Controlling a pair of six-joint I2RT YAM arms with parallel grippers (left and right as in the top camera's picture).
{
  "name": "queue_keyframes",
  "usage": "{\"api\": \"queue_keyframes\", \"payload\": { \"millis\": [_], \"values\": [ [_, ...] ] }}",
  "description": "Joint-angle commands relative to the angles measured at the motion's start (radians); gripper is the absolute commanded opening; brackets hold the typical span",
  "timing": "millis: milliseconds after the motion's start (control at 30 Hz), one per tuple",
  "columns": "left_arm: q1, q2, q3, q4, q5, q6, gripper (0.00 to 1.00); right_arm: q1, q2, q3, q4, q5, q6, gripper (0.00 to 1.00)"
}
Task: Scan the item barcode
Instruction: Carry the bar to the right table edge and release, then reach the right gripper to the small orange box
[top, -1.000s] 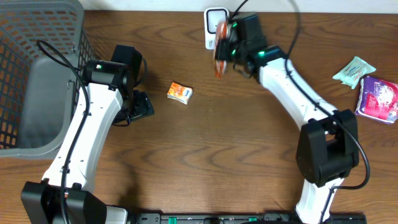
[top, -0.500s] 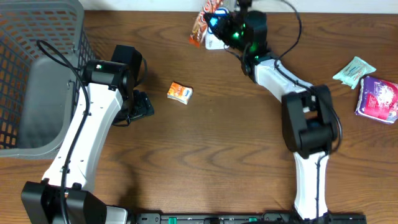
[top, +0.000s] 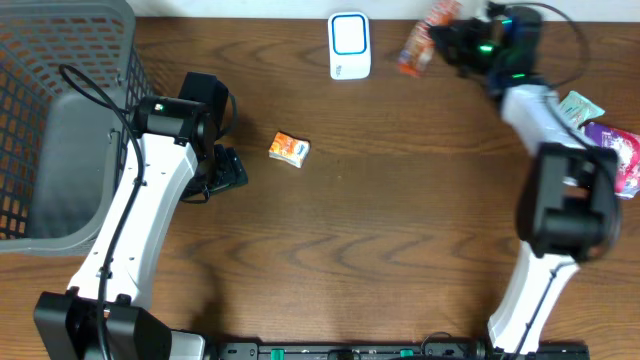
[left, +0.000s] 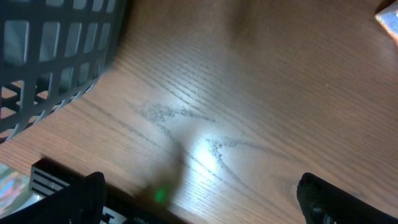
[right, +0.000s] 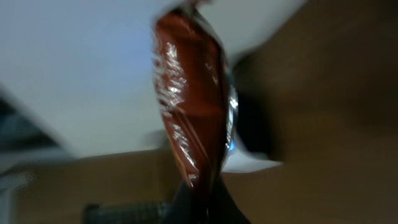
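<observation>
A red-orange snack packet (top: 416, 48) hangs above the back of the table, to the right of the white barcode scanner (top: 349, 45). My right gripper (top: 447, 38) is shut on the packet's end. In the right wrist view the glossy packet (right: 191, 106) stands on edge, rising from the closed fingers (right: 200, 202), with a blurred white shape behind it. My left gripper (top: 228, 170) stays high over the wood left of a small orange carton (top: 289, 149). It is open, its fingers (left: 84, 194) wide apart with only bare table between them.
A grey mesh basket (top: 55, 110) fills the far left, and its wall (left: 56, 50) shows in the left wrist view. A green packet (top: 569, 111) and a purple packet (top: 610, 155) lie at the right edge.
My right arm has swung the packet from in front of the scanner, past its left side, over to its right. The left arm has not moved.
</observation>
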Motion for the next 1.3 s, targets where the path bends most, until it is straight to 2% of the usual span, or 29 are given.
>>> {"api": "queue_keyframes", "payload": {
  "millis": [0, 133, 267, 300, 333, 367, 400, 433, 600, 767, 867, 1067, 1133, 1200, 1267],
  "values": [
    [0.005, -0.003, -0.003, -0.005, -0.002, -0.012, 0.98, -0.122, -0.134, 0.005, -0.310, 0.136, -0.277, 0.01],
    [0.005, -0.003, -0.003, -0.005, -0.002, -0.012, 0.98, -0.257, -0.220, 0.005, -0.580, 0.339, -0.469, 0.01],
    [0.005, -0.003, -0.003, -0.005, -0.002, -0.012, 0.98, -0.383, -0.276, 0.005, -0.718, 0.460, -0.591, 0.01],
    [0.005, -0.003, -0.003, -0.005, -0.002, -0.012, 0.98, -0.409, -0.282, 0.005, -0.740, 0.483, -0.604, 0.04],
    [0.005, -0.003, -0.003, -0.005, -0.002, -0.012, 0.98, -0.432, -0.284, 0.005, -0.758, 0.500, -0.605, 0.31],
    [0.005, -0.003, -0.003, -0.005, -0.002, -0.012, 0.98, -0.471, -0.283, 0.005, -0.787, 0.499, -0.604, 0.86],
    [0.005, -0.003, -0.003, -0.005, -0.002, -0.012, 0.98, -0.484, -0.280, 0.005, -0.800, 0.492, -0.605, 0.95],
    [0.005, -0.003, -0.003, -0.005, -0.002, -0.012, 0.98, -0.492, -0.279, 0.005, -0.809, 0.481, -0.610, 0.98],
    [0.005, -0.003, -0.003, -0.005, -0.002, -0.012, 0.98, -0.456, -0.278, 0.004, -0.805, 0.334, -0.693, 0.99],
    [0.005, -0.003, -0.003, -0.005, -0.002, -0.012, 0.98, -0.310, -0.277, 0.003, -0.814, 0.153, -0.761, 0.99],
    [0.005, -0.003, -0.003, -0.005, -0.002, -0.012, 0.98, -0.161, -0.277, 0.003, -0.851, 0.078, -0.801, 0.98],
    [0.005, -0.003, -0.003, -0.005, -0.002, -0.012, 0.98, 0.169, -0.270, -0.004, -0.851, 0.115, -0.967, 0.96],
    [0.005, -0.003, -0.003, -0.005, -0.002, -0.012, 0.98, 0.286, -0.263, -0.005, -0.818, 0.226, -0.950, 0.99],
    [0.005, -0.003, -0.003, -0.005, -0.002, -0.012, 0.98, 0.374, -0.250, -0.005, -0.772, 0.338, -0.869, 0.99],
    [0.005, -0.003, -0.003, -0.005, -0.002, -0.012, 0.98, 0.468, -0.212, -0.005, -0.691, 0.402, -0.802, 0.95]
  ]
}}
